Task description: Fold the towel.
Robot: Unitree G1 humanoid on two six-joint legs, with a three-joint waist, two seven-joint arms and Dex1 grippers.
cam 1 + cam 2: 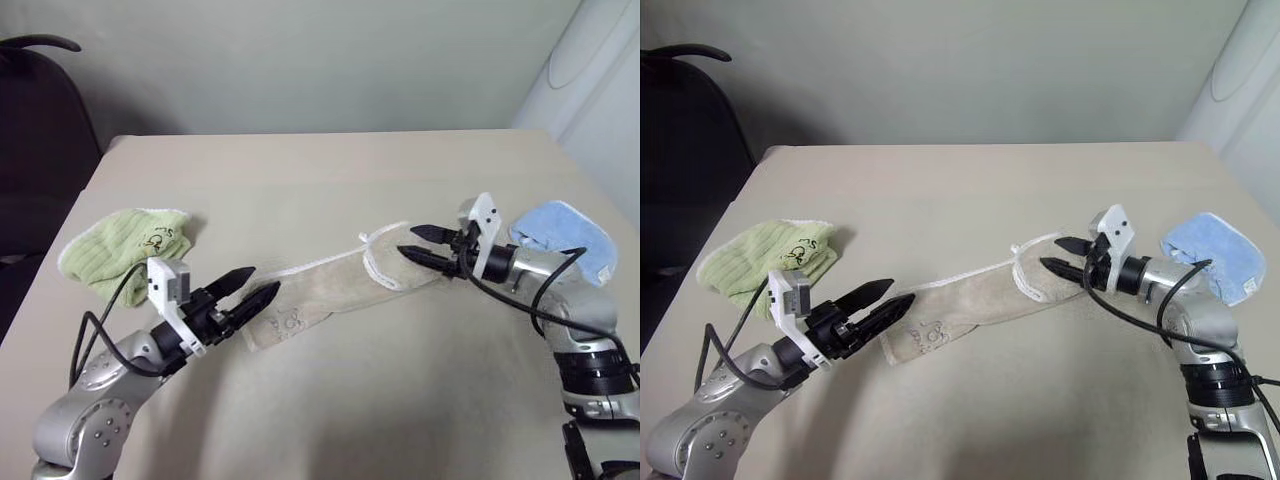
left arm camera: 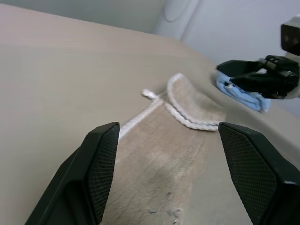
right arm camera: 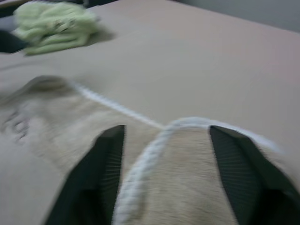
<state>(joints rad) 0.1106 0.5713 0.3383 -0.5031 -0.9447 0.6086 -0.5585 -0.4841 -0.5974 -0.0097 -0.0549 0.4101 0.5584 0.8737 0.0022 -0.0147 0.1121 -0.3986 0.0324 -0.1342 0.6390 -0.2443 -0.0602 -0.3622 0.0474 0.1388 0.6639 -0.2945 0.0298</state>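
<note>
Right hand [image 1: 418,243] hovers spread at the towel's [image 1: 330,295] piped end; left hand [image 1: 252,288], also spread, waits at the other end. Mid-surface, the towel lies long and narrow; soft, limp terry, best pinched at the corners.

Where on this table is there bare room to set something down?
Bare: the far half of the table beyond the towel, and the near strip between both arms. Crowded: the green cloth by the left hand, the blue cloth behind the right hand.
</note>
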